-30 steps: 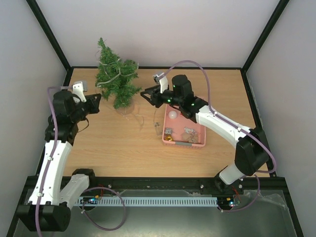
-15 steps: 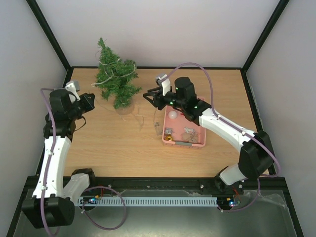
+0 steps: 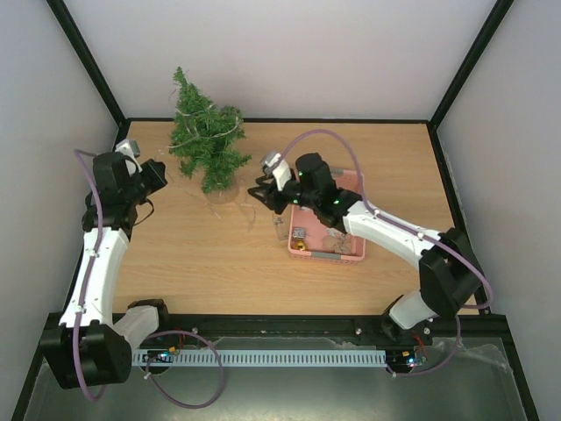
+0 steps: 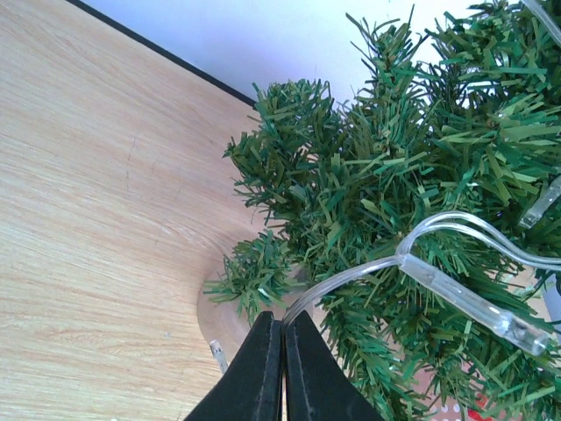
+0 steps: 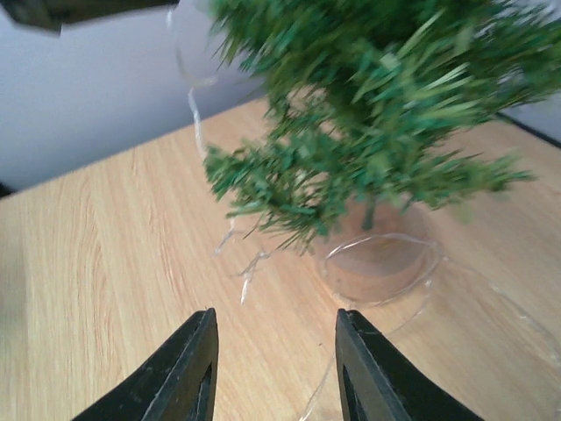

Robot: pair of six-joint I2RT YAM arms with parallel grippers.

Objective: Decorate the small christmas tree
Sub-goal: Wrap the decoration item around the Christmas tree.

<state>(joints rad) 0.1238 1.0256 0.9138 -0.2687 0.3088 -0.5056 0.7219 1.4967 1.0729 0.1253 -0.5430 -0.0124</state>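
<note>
The small christmas tree (image 3: 209,145) stands at the back left of the table on its round clear base (image 3: 220,190). A clear light string (image 4: 456,289) is draped over its branches. My left gripper (image 4: 282,323) is shut on that string's wire, just left of the tree (image 4: 394,175) and level with its branches. In the top view the left gripper (image 3: 163,169) sits to the tree's left. My right gripper (image 5: 274,313) is open and empty, low over the wood in front of the tree (image 5: 368,114) and its base (image 5: 381,267); it (image 3: 255,195) is right of the base.
A pink basket (image 3: 358,250) holding several small ornaments sits right of the centre, under the right forearm. Loose clear wire (image 5: 250,267) trails on the wood between the base and the basket. Walls close the table at the back and sides.
The right gripper has come forward and down from above the basket's back edge toward the tree's base, opening slightly. The left gripper has drawn back to the left, still shut on the wire.
</note>
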